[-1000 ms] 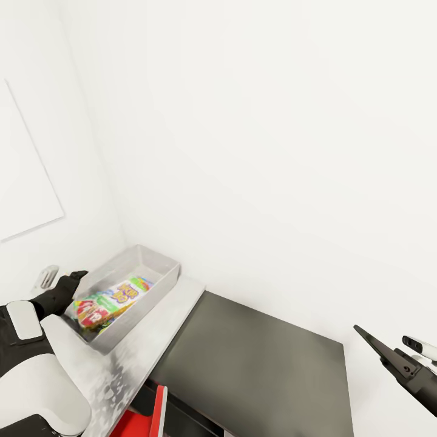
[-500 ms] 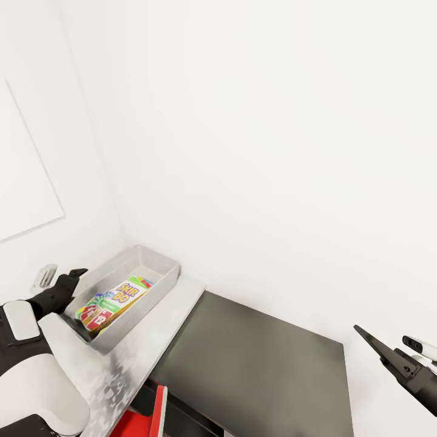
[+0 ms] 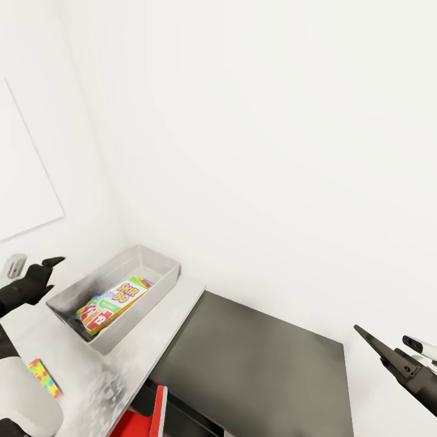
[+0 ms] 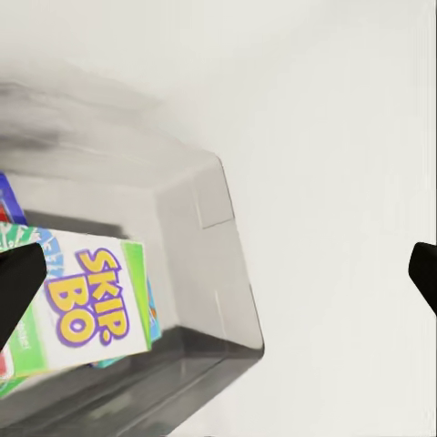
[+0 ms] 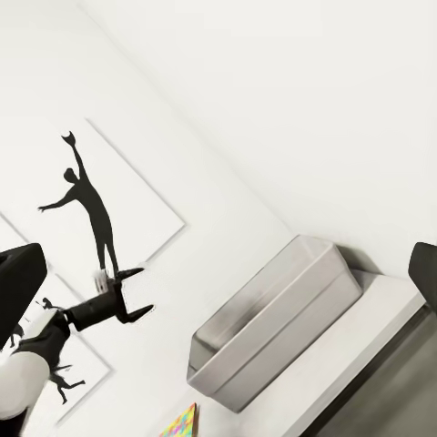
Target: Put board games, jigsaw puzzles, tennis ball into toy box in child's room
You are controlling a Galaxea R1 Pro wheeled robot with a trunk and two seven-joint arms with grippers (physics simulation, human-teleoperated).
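- The left hand [image 3: 36, 273] has drawn back from the toy box [image 3: 159, 258], its fingers spread wide and empty.
- The Skip-Bo board game [image 3: 112, 300] now lies inside that box, just ahead of the hand; that toy looks delivered.
- A jigsaw puzzle [image 3: 44, 376] waits on the desk [image 3: 145, 340] nearby.
- The right hand [image 3: 388, 355] hangs far off, open, holding nothing.

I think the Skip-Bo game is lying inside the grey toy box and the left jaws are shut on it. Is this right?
Not quite. The Skip-Bo game does lie inside the toy box, but the left gripper is not shut on it: its jaws are open and empty, off to the side of the box. The head view shows this, and the left wrist view agrees.
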